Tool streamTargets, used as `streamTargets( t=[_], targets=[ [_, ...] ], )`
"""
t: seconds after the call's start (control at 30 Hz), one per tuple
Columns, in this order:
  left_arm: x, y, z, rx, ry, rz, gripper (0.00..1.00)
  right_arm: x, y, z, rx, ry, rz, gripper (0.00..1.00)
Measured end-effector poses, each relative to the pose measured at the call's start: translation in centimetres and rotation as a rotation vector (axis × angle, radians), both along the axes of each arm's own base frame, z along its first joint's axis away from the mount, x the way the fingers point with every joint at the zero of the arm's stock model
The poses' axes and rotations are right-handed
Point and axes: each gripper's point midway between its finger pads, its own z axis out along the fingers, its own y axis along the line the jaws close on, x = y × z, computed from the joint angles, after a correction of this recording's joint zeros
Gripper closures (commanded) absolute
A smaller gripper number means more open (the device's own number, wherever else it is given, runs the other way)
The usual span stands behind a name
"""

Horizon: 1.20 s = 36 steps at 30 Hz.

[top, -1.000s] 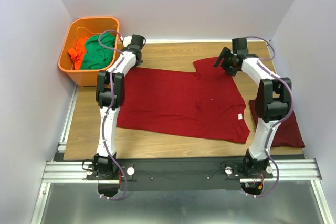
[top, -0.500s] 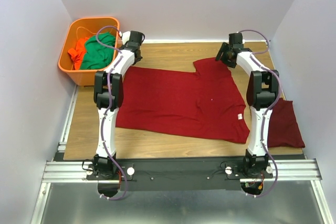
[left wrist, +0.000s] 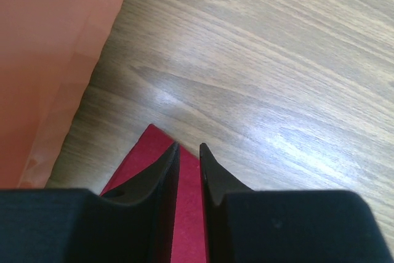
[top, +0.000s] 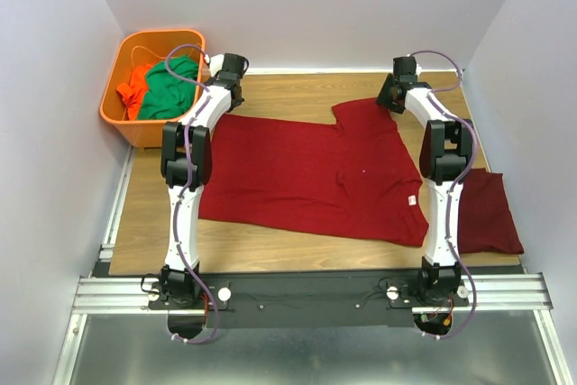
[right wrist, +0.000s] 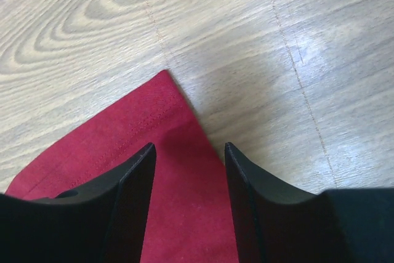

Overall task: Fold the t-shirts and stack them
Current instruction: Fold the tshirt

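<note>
Maroon cotton, soft and light: from above, the spread t-shirt [top: 315, 178] lies flat mid-desk [top: 288, 87], with a folded t-shirt [top: 491, 214] at the near right. It will sag and drag, so take its far corners.

Left wrist: your left gripper [left wrist: 188, 147] hangs over the far-left corner, jaws narrowly apart, holding nothing. The orange basket [left wrist: 49, 60] crowds you just left.

Right wrist: your right gripper [right wrist: 189, 147], partly open and empty, straddles the far-right corner.

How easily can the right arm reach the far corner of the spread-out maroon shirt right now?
Probably yes: the right gripper hangs over that corner of the t-shirt, its fingers apart, bare table beyond, nothing between.
</note>
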Motion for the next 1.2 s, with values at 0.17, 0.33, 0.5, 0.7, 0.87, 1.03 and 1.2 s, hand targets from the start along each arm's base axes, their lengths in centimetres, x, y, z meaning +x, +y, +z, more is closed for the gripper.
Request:
streamTargets(
  t=[0.17, 0.33, 0.5, 0.7, 0.87, 1.03, 1.2],
  targets=[
    [-0.3, 0.4, -0.1, 0.016, 0.013, 0.012, 0.64, -0.1, 0.1, -0.1, -0.016, 0.003, -0.004, 0.57],
    [-0.6, 0.5, -0.2, 0.024, 0.022, 0.016, 0.61, -0.3, 0.5, -0.3, -0.046, 0.006, -0.010, 0.70],
    [-0.6, 0.6, -0.2, 0.025, 0.026, 0.017, 0.60, -0.5, 1.1, -0.5, -0.066, 0.010, -0.012, 0.86],
    [-0.5, 0.8, 0.2, 0.034, 0.021, 0.026, 0.57, -0.6, 1.0, -0.5, -0.079, 0.009, -0.025, 0.96],
    [-0.6, 1.1, -0.3, 0.040, 0.030, 0.038, 0.58, -1.3, 0.8, -0.3, -0.085, 0.022, -0.031, 0.97],
    [-1.1, 1.4, -1.4, 0.044, 0.063, 0.050, 0.59, -1.8, 0.7, -0.3, -0.088, 0.041, -0.033, 0.98],
    [-1.3, 1.5, -1.8, 0.042, 0.076, 0.056, 0.59, -2.5, 0.6, -0.3, -0.089, 0.062, -0.033, 0.98]
  ],
)
